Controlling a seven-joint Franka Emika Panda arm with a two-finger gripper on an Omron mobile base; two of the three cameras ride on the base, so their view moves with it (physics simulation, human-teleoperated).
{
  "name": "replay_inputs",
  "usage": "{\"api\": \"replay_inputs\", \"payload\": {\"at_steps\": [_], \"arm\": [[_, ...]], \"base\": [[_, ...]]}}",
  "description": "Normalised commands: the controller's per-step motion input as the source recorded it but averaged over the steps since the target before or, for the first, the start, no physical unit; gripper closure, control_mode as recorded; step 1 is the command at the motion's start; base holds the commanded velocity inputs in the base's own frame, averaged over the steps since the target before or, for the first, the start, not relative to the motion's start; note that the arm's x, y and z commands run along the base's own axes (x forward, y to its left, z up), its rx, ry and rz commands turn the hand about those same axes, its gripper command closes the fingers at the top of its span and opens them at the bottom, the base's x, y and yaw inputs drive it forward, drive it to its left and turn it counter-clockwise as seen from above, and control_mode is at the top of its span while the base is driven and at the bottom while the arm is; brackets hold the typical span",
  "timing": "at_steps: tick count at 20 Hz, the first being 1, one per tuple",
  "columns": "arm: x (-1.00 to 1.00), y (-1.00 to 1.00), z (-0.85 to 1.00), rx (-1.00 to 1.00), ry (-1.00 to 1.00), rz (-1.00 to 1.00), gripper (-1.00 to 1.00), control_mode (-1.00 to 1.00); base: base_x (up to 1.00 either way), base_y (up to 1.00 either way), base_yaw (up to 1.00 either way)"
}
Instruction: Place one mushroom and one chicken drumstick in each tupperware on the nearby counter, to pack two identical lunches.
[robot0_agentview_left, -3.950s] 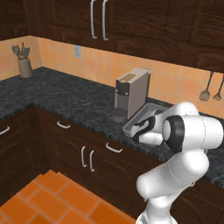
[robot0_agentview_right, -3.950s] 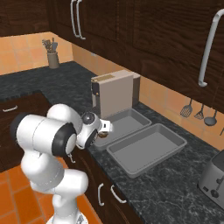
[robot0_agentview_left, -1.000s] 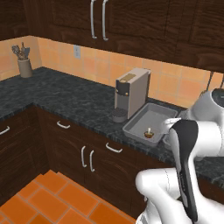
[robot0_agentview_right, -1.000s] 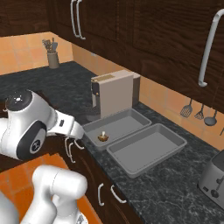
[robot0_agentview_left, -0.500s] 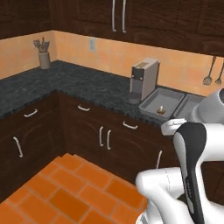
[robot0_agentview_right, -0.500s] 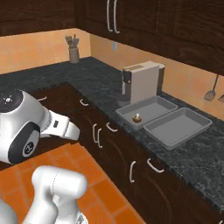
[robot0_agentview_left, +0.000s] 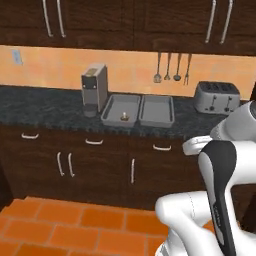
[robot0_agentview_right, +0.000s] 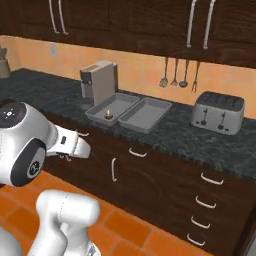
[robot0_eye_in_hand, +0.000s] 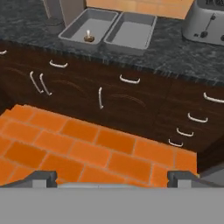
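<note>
1. Tool (robot0_eye_in_hand: 112, 177): jaws spread wide, nothing between them. Two small dark fingertips (robot0_eye_in_hand: 41, 177) sit at the bottom corners of the hand view, over orange tiled floor (robot0_eye_in_hand: 87, 148).
2. Tabletop (robot0_eye_in_hand: 175, 52): black-grey speckled stone, well ahead of and above the tool, on dark brown wood cabinets (robot0_eye_in_hand: 131, 105) with curved silver handles.
3. Two tupperware, shallow grey rectangular trays with rounded corners and raised rims, side by side with long edges touching or nearly so. Left tray (robot0_eye_in_hand: 76, 27), right tray (robot0_eye_in_hand: 131, 30), both far ahead of the tool.
4. Mushroom (robot0_eye_in_hand: 89, 36): small, dark brown rounded cap with the pale stem pointing up, lying in the left tray near its front edge. Also seen in the left base view (robot0_agentview_left: 124, 116) and the right base view (robot0_agentview_right: 107, 115).
5. The right tray's floor looks bare, smooth grey (robot0_agentview_left: 157, 110).
6. Boxy grey coffee machine (robot0_agentview_left: 94, 89) just left of the left tray; metallic slotted toaster (robot0_agentview_right: 218, 111) right of the trays, well apart from them.
7. Utensils (robot0_agentview_left: 172, 67) hang on the orange wall above the right tray.
</note>
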Motion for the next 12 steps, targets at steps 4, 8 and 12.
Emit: {"api": "replay_inputs", "payload": {"at_steps": [4,8,12], "arm": [[0.0,0.0,0.0,0.0,0.0,0.0,-1.0,1.0],[0.0,0.0,0.0,0.0,0.0,0.0,-1.0,1.0],[0.0,0.0,0.0,0.0,0.0,0.0,-1.0,1.0]], "base": [[-0.29,-0.04,-0.86],[-0.6,-0.93,-0.17],[-0.41,-1.0,0.0]]}}
